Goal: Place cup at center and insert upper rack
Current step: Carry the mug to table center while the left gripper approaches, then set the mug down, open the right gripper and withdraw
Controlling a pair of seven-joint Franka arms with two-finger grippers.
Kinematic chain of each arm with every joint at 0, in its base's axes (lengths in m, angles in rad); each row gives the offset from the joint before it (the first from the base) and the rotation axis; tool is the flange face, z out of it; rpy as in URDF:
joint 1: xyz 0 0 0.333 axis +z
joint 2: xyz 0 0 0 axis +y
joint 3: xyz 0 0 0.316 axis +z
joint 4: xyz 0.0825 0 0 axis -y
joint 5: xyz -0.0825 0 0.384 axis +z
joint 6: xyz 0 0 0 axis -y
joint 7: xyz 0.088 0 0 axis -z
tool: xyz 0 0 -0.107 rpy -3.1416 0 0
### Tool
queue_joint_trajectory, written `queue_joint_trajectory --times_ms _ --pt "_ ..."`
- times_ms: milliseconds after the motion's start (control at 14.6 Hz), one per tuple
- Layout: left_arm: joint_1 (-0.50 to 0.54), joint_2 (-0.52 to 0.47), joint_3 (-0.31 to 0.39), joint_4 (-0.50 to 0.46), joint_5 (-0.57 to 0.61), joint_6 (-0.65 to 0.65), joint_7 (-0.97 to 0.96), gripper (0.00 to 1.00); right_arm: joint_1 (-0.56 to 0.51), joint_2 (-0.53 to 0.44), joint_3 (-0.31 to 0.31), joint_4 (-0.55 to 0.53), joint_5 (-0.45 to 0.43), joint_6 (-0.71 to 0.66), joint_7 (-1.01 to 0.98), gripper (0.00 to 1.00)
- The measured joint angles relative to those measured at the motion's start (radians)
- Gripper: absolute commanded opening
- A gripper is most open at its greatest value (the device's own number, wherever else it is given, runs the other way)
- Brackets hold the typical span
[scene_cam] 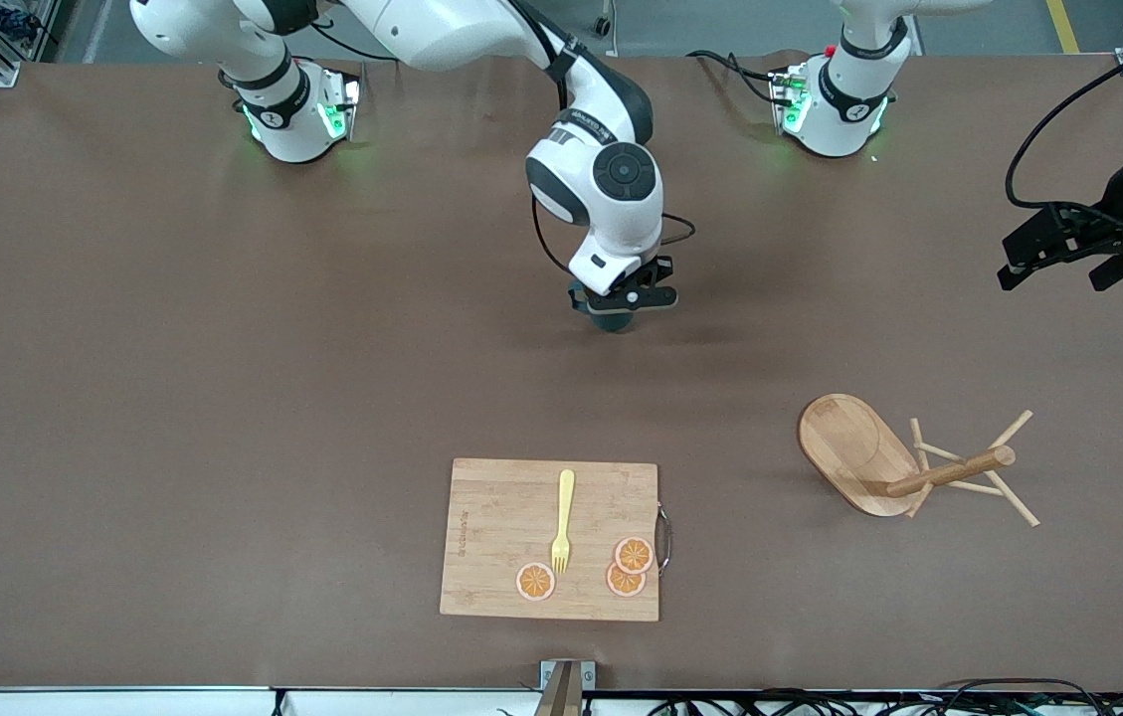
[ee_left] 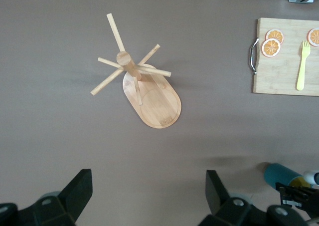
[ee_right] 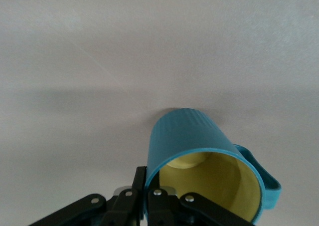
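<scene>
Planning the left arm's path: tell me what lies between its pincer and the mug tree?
Nothing: the left wrist view shows only bare brown table between the open left pincer and the mug tree standing upright.

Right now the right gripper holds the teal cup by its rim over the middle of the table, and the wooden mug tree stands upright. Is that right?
Yes. The mug tree stands upright, as the front view shows. The right gripper does hold the cup by its rim over the middle of the table.
</scene>
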Motion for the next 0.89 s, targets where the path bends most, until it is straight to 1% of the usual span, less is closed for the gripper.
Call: queue_joint_trajectory --times_ms 69,206,343,548,754,891 --pt "-0.001 0.004 -0.001 0.0 0.0 0.009 0.0 1.0 0.003 0.009 0.0 0.0 0.001 0.003 0.0 0.11" --pt "-0.008 0.012 -0.004 0.0 0.0 0.016 -0.001 1.0 0.017 0.019 -0.001 0.005 0.001 0.006 0.012 1.0" --pt "-0.013 0.019 -0.02 0.0 -0.002 0.016 -0.009 1.0 0.029 0.021 -0.002 0.017 0.002 0.006 0.082 1.0" --pt "-0.014 0.022 -0.072 0.0 -0.004 0.016 -0.056 1.0 0.033 0.014 -0.012 0.072 0.002 -0.01 0.157 1.0" --pt "-0.014 0.021 -0.144 0.001 -0.005 0.007 -0.164 1.0 0.015 -0.018 -0.046 0.13 0.001 -0.131 0.168 1.0" --pt "-0.015 0.015 -0.195 0.004 -0.02 -0.001 -0.225 1.0 -0.017 -0.067 -0.096 0.165 0.001 -0.232 0.168 1.0"
